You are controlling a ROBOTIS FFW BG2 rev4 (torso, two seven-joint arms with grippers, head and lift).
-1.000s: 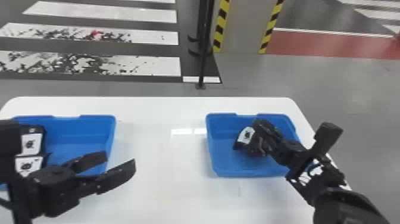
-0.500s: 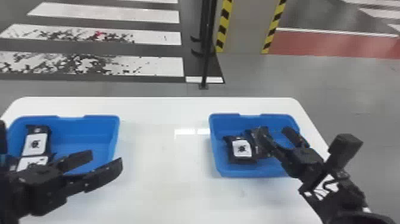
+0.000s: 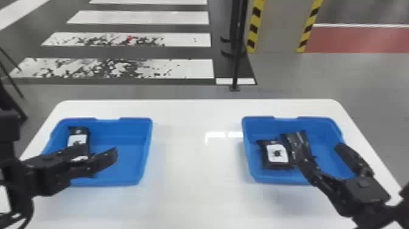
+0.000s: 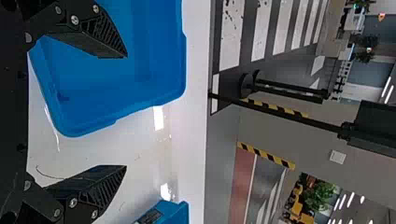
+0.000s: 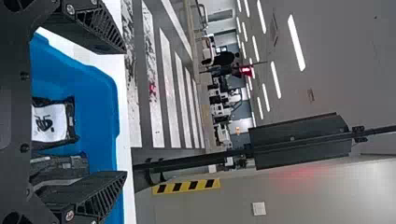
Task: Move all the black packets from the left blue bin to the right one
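Swung farther left since the earlier frame, the left gripper (image 3: 100,149) hangs with fingers spread over the left blue bin (image 3: 147,149), near a black packet (image 3: 78,131). Drawn back, the right gripper (image 3: 322,148) has parted fingers above the right blue bin (image 3: 248,152), beside its packets (image 3: 277,153).

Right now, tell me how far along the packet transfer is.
A labelled packet and a second packet already lie in the right blue bin. Nothing is in hand: left gripper and right gripper are open. At least one black packet is left in the left blue bin.
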